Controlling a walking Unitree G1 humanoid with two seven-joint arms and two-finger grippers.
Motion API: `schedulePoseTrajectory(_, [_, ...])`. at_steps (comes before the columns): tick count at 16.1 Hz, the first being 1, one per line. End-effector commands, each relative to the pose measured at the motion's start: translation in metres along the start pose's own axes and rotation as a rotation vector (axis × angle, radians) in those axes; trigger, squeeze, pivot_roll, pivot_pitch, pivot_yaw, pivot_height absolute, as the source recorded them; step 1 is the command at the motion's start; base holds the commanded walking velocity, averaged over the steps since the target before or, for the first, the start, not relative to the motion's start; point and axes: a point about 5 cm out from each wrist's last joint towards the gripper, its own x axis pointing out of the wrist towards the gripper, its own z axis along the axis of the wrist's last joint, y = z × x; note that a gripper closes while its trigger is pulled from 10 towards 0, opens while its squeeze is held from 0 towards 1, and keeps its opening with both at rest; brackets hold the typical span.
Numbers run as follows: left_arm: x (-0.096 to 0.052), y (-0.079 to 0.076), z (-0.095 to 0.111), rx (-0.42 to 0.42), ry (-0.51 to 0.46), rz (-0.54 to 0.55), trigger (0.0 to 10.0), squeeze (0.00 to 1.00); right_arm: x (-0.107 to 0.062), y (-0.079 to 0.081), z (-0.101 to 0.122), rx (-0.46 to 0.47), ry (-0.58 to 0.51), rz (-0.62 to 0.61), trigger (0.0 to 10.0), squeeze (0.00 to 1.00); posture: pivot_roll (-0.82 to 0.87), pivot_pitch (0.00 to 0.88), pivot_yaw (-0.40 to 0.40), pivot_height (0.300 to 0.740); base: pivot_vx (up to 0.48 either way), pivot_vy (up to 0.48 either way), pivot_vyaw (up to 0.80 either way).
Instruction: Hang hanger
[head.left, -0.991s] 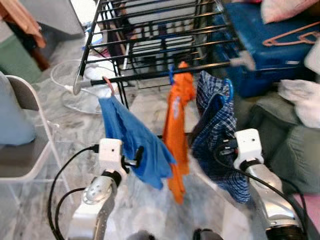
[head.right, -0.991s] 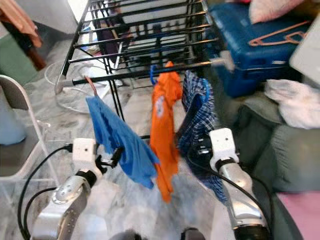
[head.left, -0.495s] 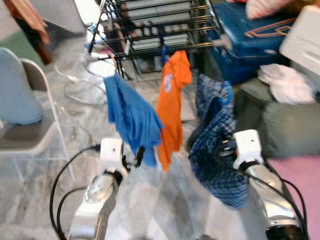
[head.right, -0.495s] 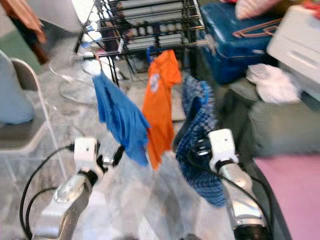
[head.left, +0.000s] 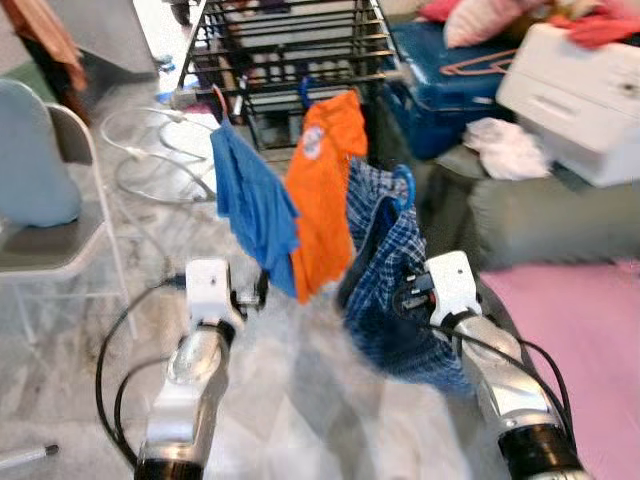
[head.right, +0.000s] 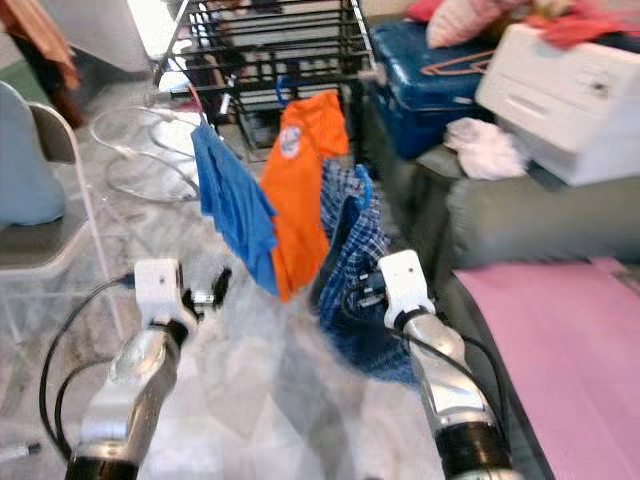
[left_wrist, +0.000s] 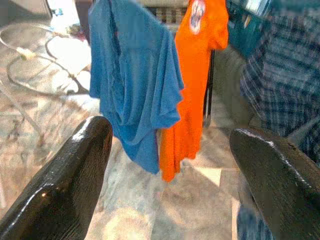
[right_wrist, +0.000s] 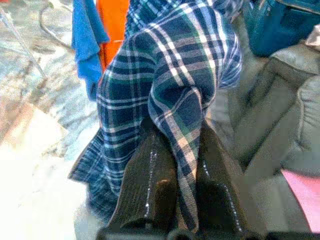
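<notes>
A black drying rack (head.left: 290, 50) stands ahead, with a blue shirt (head.left: 255, 205) and an orange shirt (head.left: 322, 190) hanging from its near rod. A blue-and-white plaid shirt (head.left: 385, 260) on a blue hanger (head.left: 403, 185) is held up in front of the rack, its hook off the rod. My right gripper (head.left: 402, 299) is shut on the plaid cloth; in the right wrist view the fabric (right_wrist: 170, 90) is pinched between the fingers (right_wrist: 150, 185). My left gripper (head.left: 255, 295) is open and holds nothing, just below the blue shirt (left_wrist: 132, 85).
A chair (head.left: 50, 240) stands at the left and white cables (head.left: 150, 150) lie on the marble floor. At the right are a blue suitcase (head.left: 450, 70) with a bare hanger on it, a white box (head.left: 580, 90), a grey sofa (head.left: 550, 215) and a pink cloth (head.left: 590, 340).
The whole view has shifted: the rack now looks farther off, and more of the sofa and pink cloth shows at the right. My right gripper keeps its hold on the plaid shirt.
</notes>
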Motion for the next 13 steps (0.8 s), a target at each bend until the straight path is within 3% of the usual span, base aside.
schedulePoseTrajectory(1, [-0.002, 0.012, -0.004, 0.012, 0.007, 0.045, 10.0, 0.0, 0.009, 0.013, 0.022, -0.02, -0.086, 0.047, 10.0, 0.0, -0.11, 0.0, 0.082, 0.74, -0.337, 0.0, 0.0])
schedulePoseTrajectory(4, [0.0, 0.013, -0.009, 0.008, 0.005, 0.063, 10.0, 0.0, 0.009, 0.02, 0.017, -0.095, -0.064, 0.067, 10.0, 0.0, -0.11, 0.0, 0.083, 0.74, -0.096, 0.0, 0.0])
schedulePoseTrajectory(5, [-0.001, 0.016, -0.01, 0.01, 0.001, 0.092, 10.0, 0.0, 0.008, 0.019, 0.016, -0.031, -0.064, 0.056, 10.0, 0.0, -0.11, 0.0, 0.085, 0.74, 0.0, 0.0, 0.0])
schedulePoseTrajectory(8, [-0.004, 0.024, -0.017, 0.018, 0.01, 0.164, 10.0, 0.0, 0.004, 0.016, 0.015, 0.017, -0.09, 0.017, 10.0, 0.0, -0.12, 0.0, 0.097, 0.74, 0.0, 0.0, 0.0])
schedulePoseTrajectory(13, [-0.002, 0.021, -0.023, 0.024, 0.025, 0.161, 10.0, 0.0, 0.004, 0.02, 0.02, 0.028, -0.126, 0.031, 10.0, 0.0, -0.13, 0.0, 0.133, 0.74, 0.0, 0.0, 0.75])
